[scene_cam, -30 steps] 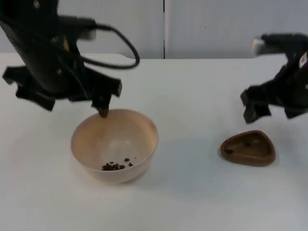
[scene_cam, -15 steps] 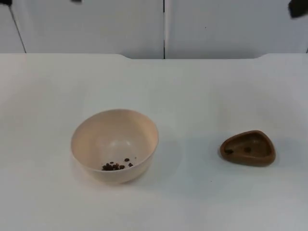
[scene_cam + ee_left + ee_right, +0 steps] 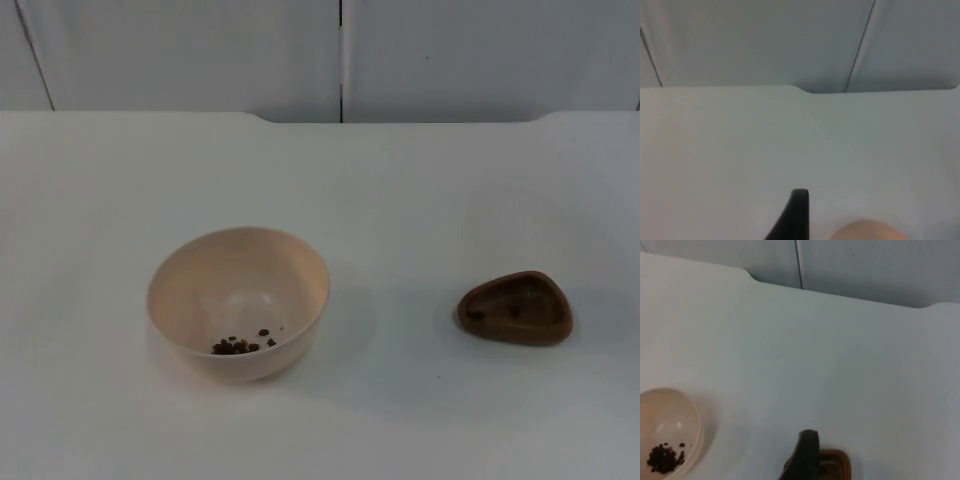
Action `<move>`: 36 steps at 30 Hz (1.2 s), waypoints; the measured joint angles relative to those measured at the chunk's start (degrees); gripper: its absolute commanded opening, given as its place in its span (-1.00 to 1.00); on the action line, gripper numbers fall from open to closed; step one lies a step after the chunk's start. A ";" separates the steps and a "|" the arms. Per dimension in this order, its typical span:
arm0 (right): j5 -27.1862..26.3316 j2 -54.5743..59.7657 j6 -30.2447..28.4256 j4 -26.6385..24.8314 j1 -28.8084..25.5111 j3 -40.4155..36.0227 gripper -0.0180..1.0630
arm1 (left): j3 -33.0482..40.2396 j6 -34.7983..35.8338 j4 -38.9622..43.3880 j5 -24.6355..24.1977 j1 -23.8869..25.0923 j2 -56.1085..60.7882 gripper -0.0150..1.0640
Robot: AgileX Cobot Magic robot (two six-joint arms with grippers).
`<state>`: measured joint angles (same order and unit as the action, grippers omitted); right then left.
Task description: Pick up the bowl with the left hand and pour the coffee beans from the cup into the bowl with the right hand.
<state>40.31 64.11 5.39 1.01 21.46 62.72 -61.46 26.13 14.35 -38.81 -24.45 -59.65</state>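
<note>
2 arms have pulled up and away from the bowl (image 3: 238, 302), which sits on the table (image 3: 400, 180) with coffee beans (image 3: 241, 345) inside; the cup (image 3: 516, 307) lies well right of it. Whether either pincer is wide or narrow I cannot tell. Pouring looks done.

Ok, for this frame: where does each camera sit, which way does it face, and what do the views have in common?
Top view: fixed above, facing down and forward; bowl with coffee beans, brown cup, white table, grey wall.
Left wrist view: on the left arm, facing the wall; one black fingertip of the left claw, bowl rim.
Right wrist view: on the right arm, facing the wall; right claw's fingertip above the cup.
Shared: the bowl appears in all three; cup and beans in top and right wrist.
</note>
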 measured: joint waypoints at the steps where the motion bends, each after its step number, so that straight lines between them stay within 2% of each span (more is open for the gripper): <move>1: 0.91 -0.52 0.00 0.00 0.00 0.00 0.43 | 0.63 -0.73 0.00 0.00 0.00 0.76 0.63; 5: 2.19 -1.68 -0.22 0.00 0.00 -0.39 0.43 | 2.45 -1.53 -0.10 -0.60 0.00 2.67 0.63; 9: 2.82 -5.24 -0.29 0.00 0.00 -4.73 0.43 | 6.25 -4.99 -0.80 -1.14 0.00 7.31 0.63; 21: 2.71 -17.34 -0.34 0.00 0.00 -14.65 0.43 | 12.19 -6.51 -3.05 -3.14 0.00 18.96 0.63; 32: 3.61 -31.87 -0.49 0.00 0.00 -20.22 0.43 | 17.65 -11.45 -6.01 -7.83 0.00 30.28 0.63; 36: 6.99 -38.21 -2.82 -1.01 0.00 -22.39 0.43 | 17.76 -15.68 -7.81 -11.04 0.00 35.91 0.63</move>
<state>47.30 25.90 2.57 0.00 21.46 40.32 -43.70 10.45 6.54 -49.85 -24.45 -23.74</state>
